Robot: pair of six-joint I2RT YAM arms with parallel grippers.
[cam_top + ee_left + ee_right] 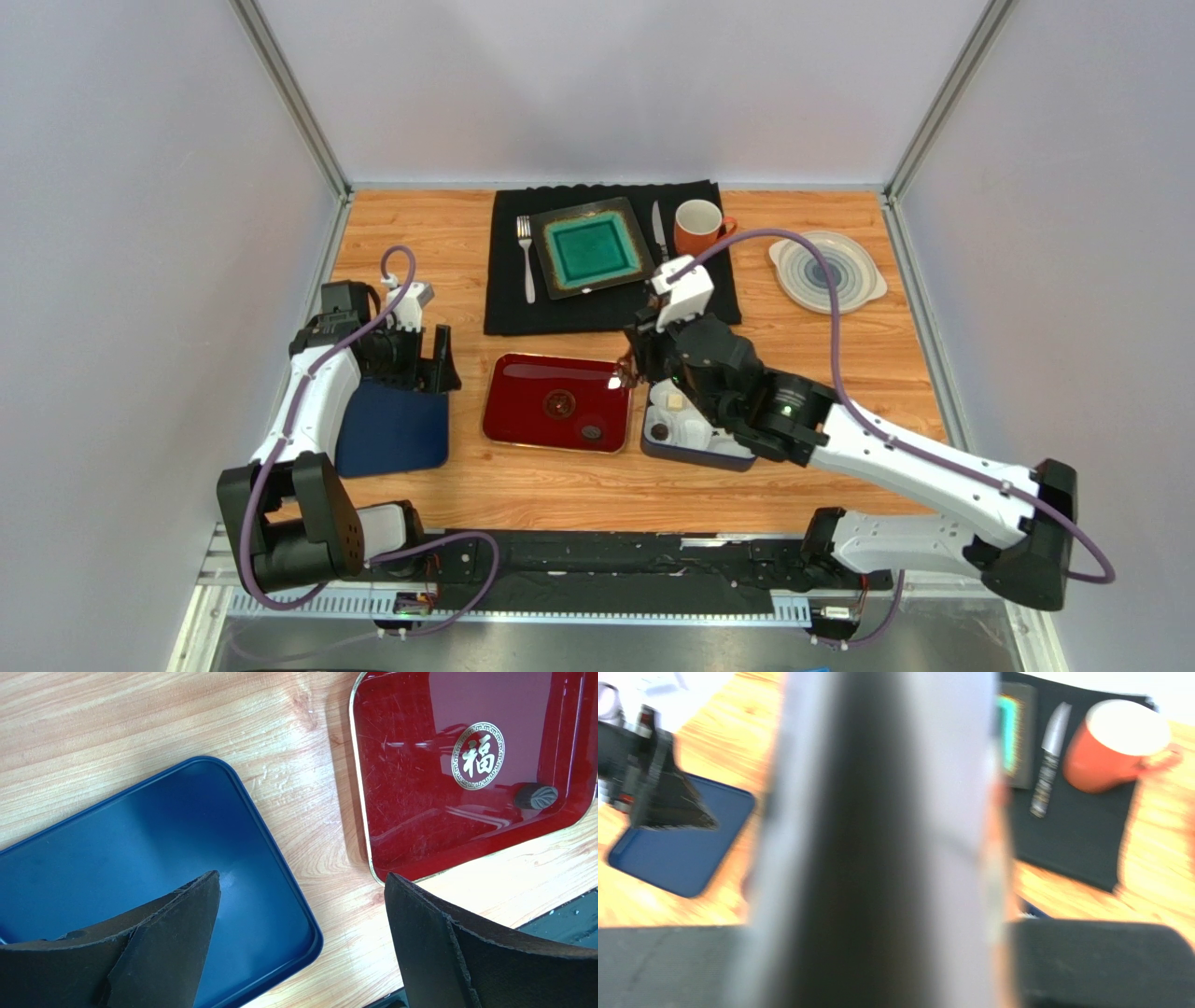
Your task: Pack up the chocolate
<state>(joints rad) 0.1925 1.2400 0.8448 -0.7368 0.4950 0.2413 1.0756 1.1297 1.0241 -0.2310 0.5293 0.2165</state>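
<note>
One dark brown chocolate (pixel 592 434) (pixel 535 796) lies in the red tray (pixel 508 409) (pixel 421 819), near its gold emblem. Right of it stands a dark box (pixel 659 445) with white paper cups and a cream piece (pixel 676 402). My right gripper (pixel 624 371) (pixel 875 927) hovers at the red tray's right edge, beside the box. In the right wrist view a blurred grey and dark shape fills the gap between the fingers, and I cannot tell what it is. My left gripper (pixel 428 361) (pixel 300 876) is open and empty, above the right edge of the blue tray (pixel 393 431) (pixel 140 854).
At the back a black placemat (pixel 603 315) carries a green square plate (pixel 589 249), a fork (pixel 528 259), a knife (pixel 657 231) (pixel 1046 759) and an orange mug (pixel 697 224) (pixel 1116 745). A pale round plate (pixel 825 269) sits back right. White walls enclose the table.
</note>
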